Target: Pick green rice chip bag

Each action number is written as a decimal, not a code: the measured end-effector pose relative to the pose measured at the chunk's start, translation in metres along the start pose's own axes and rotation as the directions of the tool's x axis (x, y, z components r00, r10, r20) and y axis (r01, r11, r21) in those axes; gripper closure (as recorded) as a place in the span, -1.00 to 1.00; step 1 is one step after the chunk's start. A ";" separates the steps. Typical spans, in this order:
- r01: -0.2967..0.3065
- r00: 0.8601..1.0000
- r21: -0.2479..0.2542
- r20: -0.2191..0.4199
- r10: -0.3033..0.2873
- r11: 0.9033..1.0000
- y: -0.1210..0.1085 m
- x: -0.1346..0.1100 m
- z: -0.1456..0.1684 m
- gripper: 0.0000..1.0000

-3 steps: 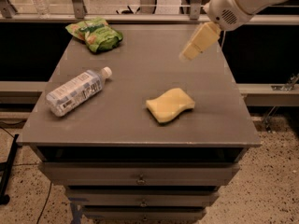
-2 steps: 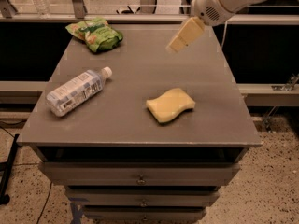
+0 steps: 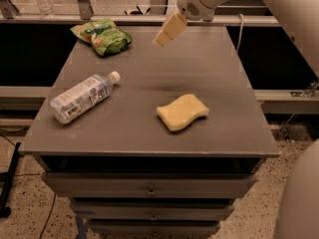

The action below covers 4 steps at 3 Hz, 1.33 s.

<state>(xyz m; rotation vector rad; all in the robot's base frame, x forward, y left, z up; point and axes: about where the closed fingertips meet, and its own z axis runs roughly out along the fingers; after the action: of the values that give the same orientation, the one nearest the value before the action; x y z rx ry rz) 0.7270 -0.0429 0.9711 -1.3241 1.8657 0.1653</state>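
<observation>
Since the frames of a second ago, our tan two-finger gripper (image 3: 168, 30) has travelled leftward along the back of the grey rectangular table top (image 3: 209, 68), away from the right rear corner and towards the middle of the far edge. Everything lying on the table sits where it did then.

We now see the gripper hanging above the rear of the table, pointing down and to the left from the white rounded arm (image 3: 204, 1) that enters from the upper right. It touches nothing, and we are unable to make out whether it is parted or closed.

We find the crinkly green rice chip bag with white lettering (image 3: 103, 35) at the back left corner of the table, lying flat, to the left of the gripper and apart from it.

We see a clear plastic water bottle with a white cap (image 3: 83, 97) on its side near the left edge, its cap pointing towards the upper right. A yellow wavy-edged sponge (image 3: 182, 112) lies flat right of centre, towards the front, well apart from both the bottle and the bag. Below the table top we see grey drawer fronts (image 3: 149, 185) with small knobs.
</observation>
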 end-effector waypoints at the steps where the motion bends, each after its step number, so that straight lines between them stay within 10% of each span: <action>1: 0.021 1.000 -0.014 -0.003 -0.021 1.000 -0.005 -0.021 0.038 -1.00; 2: 0.019 1.000 -0.027 0.020 -0.018 0.999 -0.005 -0.046 0.105 -1.00; 4: -0.006 0.997 -0.054 0.071 0.010 0.999 -0.003 -0.043 0.124 -1.00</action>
<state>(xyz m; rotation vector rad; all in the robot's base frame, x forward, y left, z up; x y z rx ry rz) 0.8014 0.0528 0.9200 -1.3297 1.8180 0.2657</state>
